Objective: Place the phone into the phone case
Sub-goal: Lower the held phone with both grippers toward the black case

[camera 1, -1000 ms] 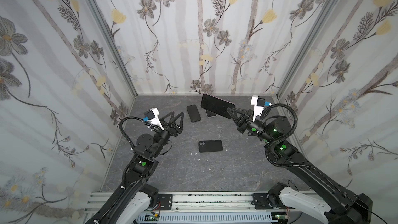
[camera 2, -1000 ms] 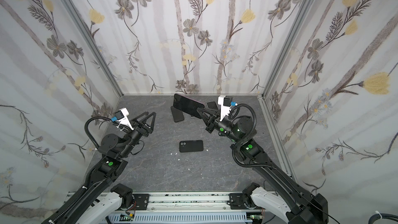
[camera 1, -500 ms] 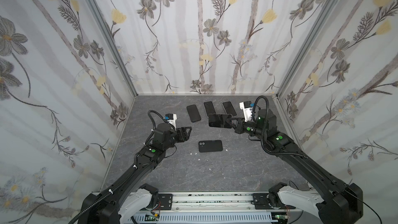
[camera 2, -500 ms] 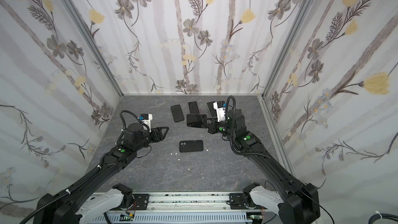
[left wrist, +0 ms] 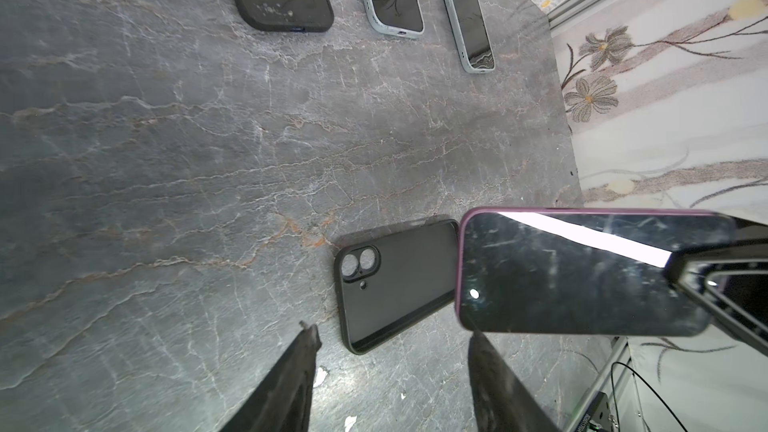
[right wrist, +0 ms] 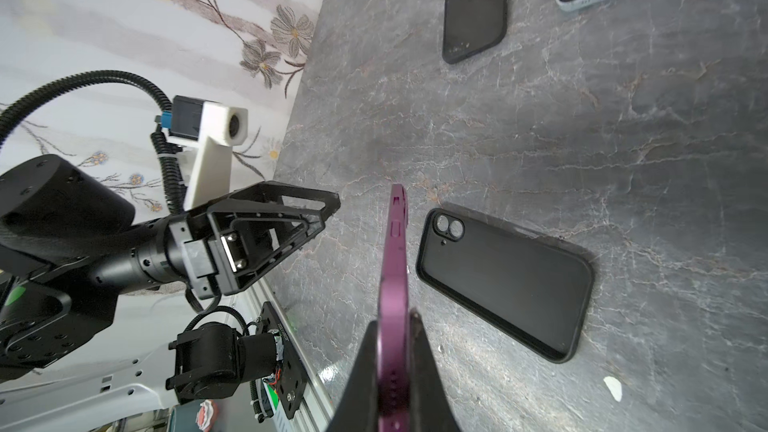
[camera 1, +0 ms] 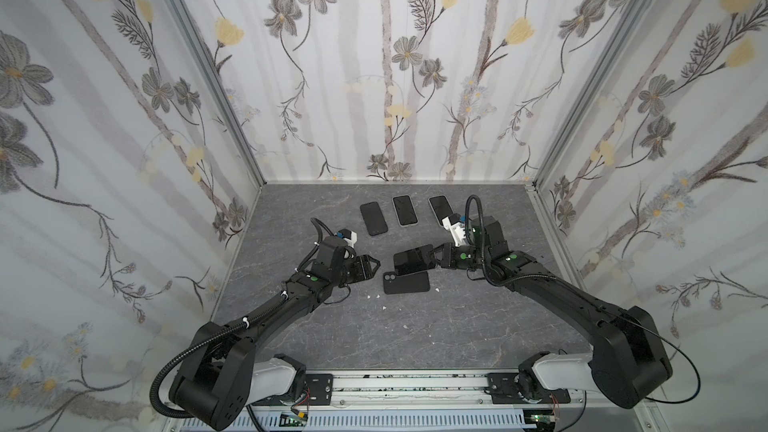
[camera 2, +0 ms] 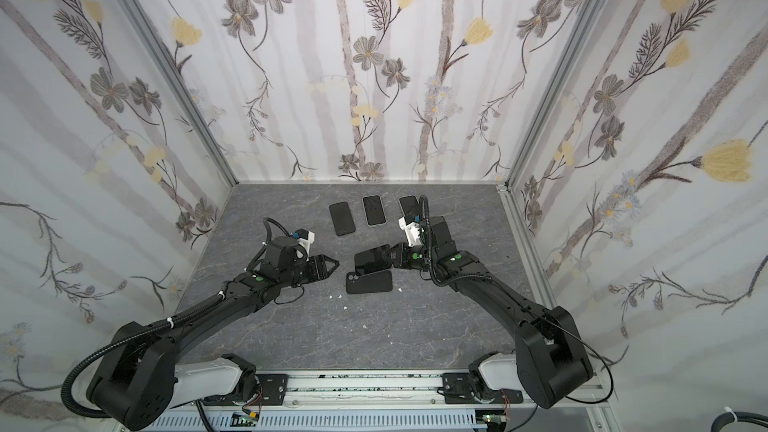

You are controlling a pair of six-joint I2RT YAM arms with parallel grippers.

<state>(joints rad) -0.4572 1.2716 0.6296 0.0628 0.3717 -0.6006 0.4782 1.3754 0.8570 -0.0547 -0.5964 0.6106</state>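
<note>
Phone [right wrist: 392,268] purple-edged in wrist views, black overhead

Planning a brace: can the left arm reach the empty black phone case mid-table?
Probably yes: left gripper sits beside the black phone case, nothing between; the purple-rimmed phone hovers near its far edge.

The light is bright and even, with soft shadows. A white shine streaks the phone [left wrist: 582,280]. Picture edges look bent.

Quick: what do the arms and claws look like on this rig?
Left arm and right arm: matte black, green joint dots, white base links, corrugated black cable conduits, white wrist-camera mounts. Left claw and right claw: black, open-frame triangular fingers.
</note>
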